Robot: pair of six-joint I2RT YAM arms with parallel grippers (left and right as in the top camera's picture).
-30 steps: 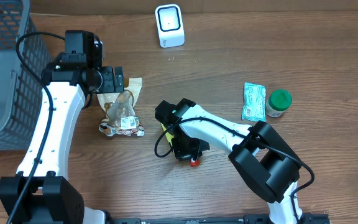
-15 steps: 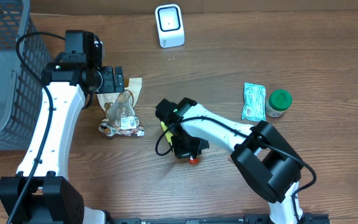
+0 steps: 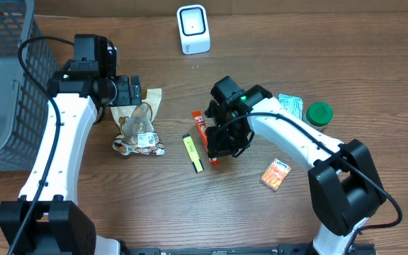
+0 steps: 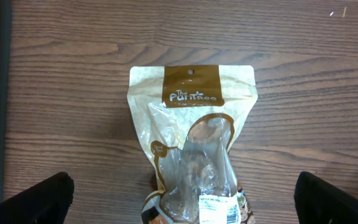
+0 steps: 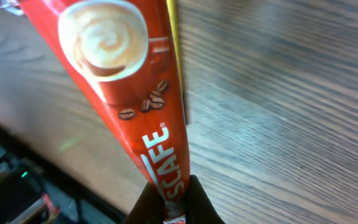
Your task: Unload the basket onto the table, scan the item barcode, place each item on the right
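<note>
Right end effector (image 5: pixel 169 202) clamps the red coffee stick (image 5: pixel 120 93); only overhead shows the scanner (image 3: pixel 193 28).

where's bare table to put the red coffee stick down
Bare wood lies between the white barcode scanner and the green-and-white foil packet, and toward the near edge between the yellow highlighter and the small orange packet. It is crowded around the red coffee stick and the tan snack pouch.

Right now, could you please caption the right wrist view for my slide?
Right end effector shut on a red coffee sachet, wooden table behind.
</note>
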